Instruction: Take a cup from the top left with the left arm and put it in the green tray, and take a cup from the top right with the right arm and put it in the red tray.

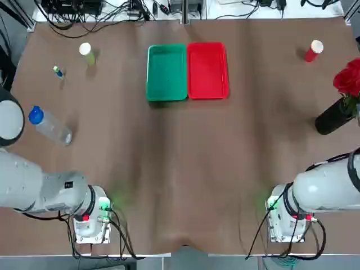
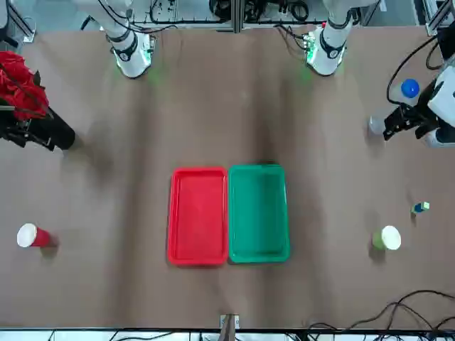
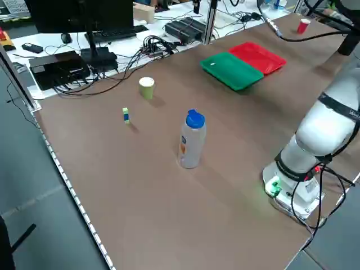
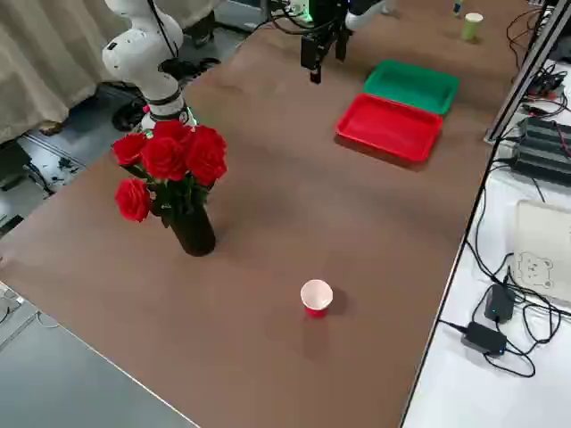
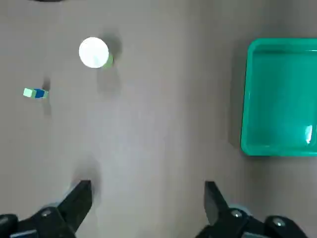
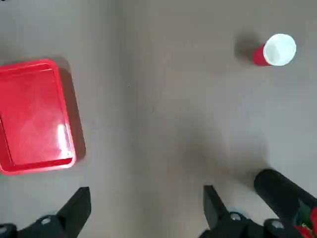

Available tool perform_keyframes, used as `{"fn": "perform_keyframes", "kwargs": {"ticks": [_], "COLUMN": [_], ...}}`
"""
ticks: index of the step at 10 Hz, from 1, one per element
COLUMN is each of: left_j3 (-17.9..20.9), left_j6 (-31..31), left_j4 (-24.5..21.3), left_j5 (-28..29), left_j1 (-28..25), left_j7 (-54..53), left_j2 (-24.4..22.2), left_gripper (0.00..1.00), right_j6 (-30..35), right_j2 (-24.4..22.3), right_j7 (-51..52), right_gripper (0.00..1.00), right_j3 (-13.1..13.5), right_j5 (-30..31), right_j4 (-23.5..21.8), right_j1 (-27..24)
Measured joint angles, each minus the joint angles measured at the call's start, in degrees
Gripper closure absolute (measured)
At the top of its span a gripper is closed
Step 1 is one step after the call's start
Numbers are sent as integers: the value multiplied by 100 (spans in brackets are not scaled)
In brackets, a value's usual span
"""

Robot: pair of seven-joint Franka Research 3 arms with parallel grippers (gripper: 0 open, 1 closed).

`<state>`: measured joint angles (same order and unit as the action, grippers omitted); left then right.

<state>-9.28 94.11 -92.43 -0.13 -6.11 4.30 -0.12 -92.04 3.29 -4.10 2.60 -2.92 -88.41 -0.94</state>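
The green tray [image 1: 166,73] and the red tray [image 1: 207,70] lie side by side at the far middle of the table, both empty. A yellow-green cup [image 1: 87,53] stands upright at the far left. The red cup [image 1: 313,50] with a white rim stands at the far right. My left gripper [image 5: 146,198] hangs open high over the left side, with the yellow-green cup [image 5: 94,52] and the green tray [image 5: 280,96] far below it. My right gripper [image 6: 143,203] hangs open high over the right side, with the red cup [image 6: 276,49] and the red tray [image 6: 34,116] below.
A plastic bottle [image 1: 50,126] with a blue cap stands at the left. A small green-and-blue block [image 1: 58,71] lies near the yellow-green cup. A black vase of red roses [image 1: 340,104] stands at the right edge. Cables run along the far edge.
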Motion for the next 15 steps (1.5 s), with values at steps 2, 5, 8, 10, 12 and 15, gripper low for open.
{"fn": "perform_keyframes", "kwargs": {"ticks": [2,5,8,10,12,15], "left_j3": [0,6,57,74,74,73], "left_j6": [-17,-13,244,889,1597,3061], "left_j4": [0,175,817,859,864,868], "left_j5": [0,0,1,217,382,403], "left_j1": [1,-244,-621,-733,-743,-731], "left_j7": [-19,-23,-64,-67,-55,-56], "left_j2": [0,210,1221,1786,2287,3134], "left_gripper": [0,0,0,0,0,4], "right_j6": [219,258,-245,-1210,-2093,-2880], "right_j2": [0,0,248,1055,1900,2600], "right_j7": [28,33,34,604,1351,1790], "right_gripper": [0,0,0,0,0,0], "right_j3": [0,1,11,29,44,38], "right_j5": [0,1,36,54,31,26], "right_j4": [-2,-2,-4,-6,20,47], "right_j1": [-1,-9,-195,-732,-1357,-1516]}}
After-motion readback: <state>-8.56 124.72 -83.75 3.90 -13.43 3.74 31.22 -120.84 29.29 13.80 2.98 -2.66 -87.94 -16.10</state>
